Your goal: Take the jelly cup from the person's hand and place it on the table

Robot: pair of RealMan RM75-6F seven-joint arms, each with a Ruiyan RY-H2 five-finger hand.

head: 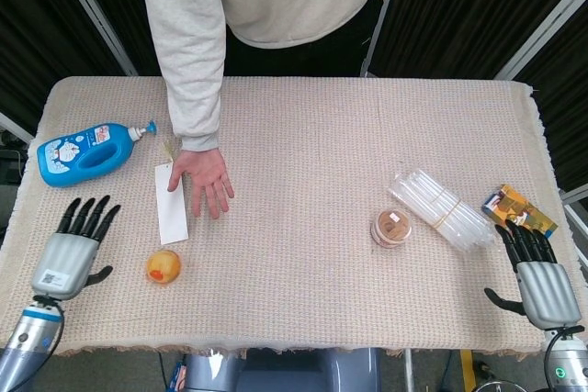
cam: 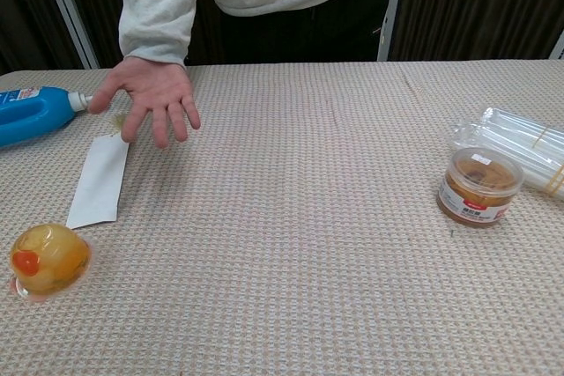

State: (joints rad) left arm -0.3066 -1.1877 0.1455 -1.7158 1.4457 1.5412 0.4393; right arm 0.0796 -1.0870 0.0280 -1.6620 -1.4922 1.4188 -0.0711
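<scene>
The jelly cup, yellow-orange with a red spot, stands alone on the woven table cloth near the front left. My left hand is to the left of the cup, well apart from it, fingers spread and holding nothing; the chest view does not show it. The person's hand hovers empty, palm up, beyond the cup. My right hand rests at the front right corner, fingers spread, empty.
A white paper sleeve lies between the cup and the person's hand. A blue bottle lies at far left. A brown-lidded jar, a clear tube bundle and a yellow packet sit on the right.
</scene>
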